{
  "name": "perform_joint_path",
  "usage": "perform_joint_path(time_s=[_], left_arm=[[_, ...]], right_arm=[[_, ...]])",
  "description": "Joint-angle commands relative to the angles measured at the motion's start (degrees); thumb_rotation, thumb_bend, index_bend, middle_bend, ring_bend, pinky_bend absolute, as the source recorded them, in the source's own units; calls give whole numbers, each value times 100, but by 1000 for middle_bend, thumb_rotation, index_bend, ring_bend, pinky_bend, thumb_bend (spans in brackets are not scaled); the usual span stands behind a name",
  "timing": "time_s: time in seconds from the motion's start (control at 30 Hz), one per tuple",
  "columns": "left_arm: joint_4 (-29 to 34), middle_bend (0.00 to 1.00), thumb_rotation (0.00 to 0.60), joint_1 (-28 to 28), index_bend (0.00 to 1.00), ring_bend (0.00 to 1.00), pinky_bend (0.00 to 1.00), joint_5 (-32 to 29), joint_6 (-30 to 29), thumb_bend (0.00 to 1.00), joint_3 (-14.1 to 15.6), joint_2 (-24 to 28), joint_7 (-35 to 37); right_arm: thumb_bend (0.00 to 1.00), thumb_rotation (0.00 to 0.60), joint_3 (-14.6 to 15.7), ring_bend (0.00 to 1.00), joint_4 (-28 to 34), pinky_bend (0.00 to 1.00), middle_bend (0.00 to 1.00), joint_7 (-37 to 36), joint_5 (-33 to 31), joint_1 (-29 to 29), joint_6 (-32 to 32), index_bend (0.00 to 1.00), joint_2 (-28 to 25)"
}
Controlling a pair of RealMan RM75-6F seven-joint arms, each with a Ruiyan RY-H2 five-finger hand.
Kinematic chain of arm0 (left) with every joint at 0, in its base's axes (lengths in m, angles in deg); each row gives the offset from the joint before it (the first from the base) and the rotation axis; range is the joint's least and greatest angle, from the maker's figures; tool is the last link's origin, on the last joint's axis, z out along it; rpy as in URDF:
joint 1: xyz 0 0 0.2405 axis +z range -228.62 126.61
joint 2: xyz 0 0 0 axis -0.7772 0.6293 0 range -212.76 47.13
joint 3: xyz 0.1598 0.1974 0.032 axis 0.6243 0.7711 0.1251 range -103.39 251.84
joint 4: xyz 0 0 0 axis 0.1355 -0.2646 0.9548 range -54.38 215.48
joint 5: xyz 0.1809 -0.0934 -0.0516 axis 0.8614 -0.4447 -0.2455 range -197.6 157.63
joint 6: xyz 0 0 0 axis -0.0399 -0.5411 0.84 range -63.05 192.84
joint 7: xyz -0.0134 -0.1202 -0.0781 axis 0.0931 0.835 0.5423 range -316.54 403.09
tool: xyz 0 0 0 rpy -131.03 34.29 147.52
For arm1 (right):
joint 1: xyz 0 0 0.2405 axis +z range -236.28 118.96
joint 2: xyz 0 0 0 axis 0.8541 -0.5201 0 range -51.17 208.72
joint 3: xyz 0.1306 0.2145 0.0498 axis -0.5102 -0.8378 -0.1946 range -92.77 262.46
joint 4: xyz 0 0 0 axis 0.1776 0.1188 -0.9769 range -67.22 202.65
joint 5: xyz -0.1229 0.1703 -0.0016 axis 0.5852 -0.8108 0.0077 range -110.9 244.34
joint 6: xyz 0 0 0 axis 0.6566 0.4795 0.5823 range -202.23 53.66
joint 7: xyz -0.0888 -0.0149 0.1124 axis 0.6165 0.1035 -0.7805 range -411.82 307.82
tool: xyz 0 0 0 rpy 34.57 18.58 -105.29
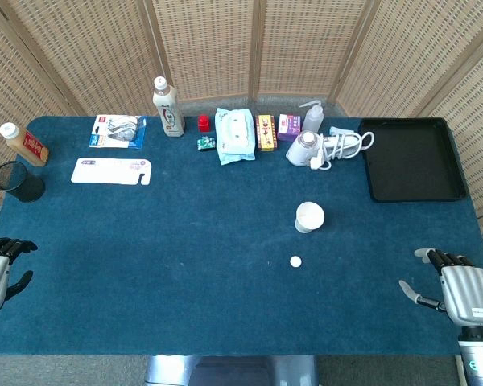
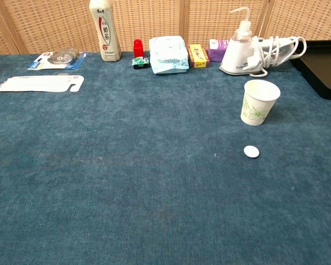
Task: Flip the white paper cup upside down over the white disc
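Observation:
The white paper cup (image 1: 309, 217) (image 2: 258, 102) stands upright, mouth up, right of the table's middle; green leaf print shows on its side. The small white disc (image 1: 295, 261) (image 2: 251, 151) lies flat on the blue cloth a short way nearer me than the cup, apart from it. My right hand (image 1: 459, 289) hovers at the near right corner, fingers apart, holding nothing, well right of the disc. My left hand (image 1: 0, 269) sits at the near left edge, also empty with fingers spread. Neither hand appears in the chest view.
A black tray (image 1: 410, 158) lies at the far right. Along the back stand a bottle (image 1: 168, 107), a wipes pack (image 1: 234, 135), small boxes (image 1: 266, 132), a spray bottle (image 1: 312, 117) and a white corded appliance (image 1: 322, 148). A black cup (image 1: 18, 182) and a flat white card (image 1: 111, 171) are at left.

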Motion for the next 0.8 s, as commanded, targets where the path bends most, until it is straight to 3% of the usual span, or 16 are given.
perform_joint_path(time_s=[0.03,0.53,0.8], left_arm=[[-7,469,600,-1,409,354,452,-10,15,232,4,-12,-5],[23,469,600,-17,409,354,453,12,35,231,14,-18,-54],[165,469,600,-27,409,354,452,24,21,231,-2,41,-191]], right_arm=[[304,292,-8,459,4,439,422,1,-4,10,-10,352,-8],[303,295,-22,457,59,441,420,-186,30,45,-46,352,-67],[293,289,-349,445,363,439,395,-614,95,626,-561,304,-168]])
